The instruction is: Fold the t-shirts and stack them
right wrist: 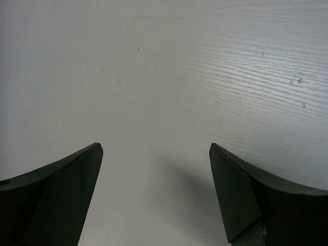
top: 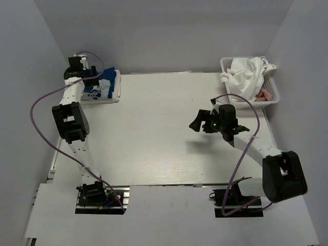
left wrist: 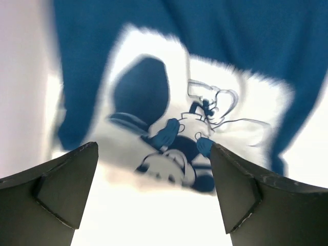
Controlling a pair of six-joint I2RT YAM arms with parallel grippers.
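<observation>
I see one navy tee (left wrist: pixel 215 36), folded, white cartoon print up. One basket (top: pixel 224 62) holds one pink tee (top: pixel 265 95) and crumpled white tee (top: pixel 248 72). The left end effector (left wrist: pixel 154 154) and right end effector (right wrist: pixel 156 148) are spread wide — both empty.

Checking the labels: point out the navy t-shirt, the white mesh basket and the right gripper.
navy t-shirt (left wrist: pixel 171 110), left wrist view, on its white cartoon print.
white mesh basket (top: pixel 226 62), top external view, far-left rim corner.
right gripper (right wrist: pixel 156 149), right wrist view, midway between its open fingertips.
</observation>
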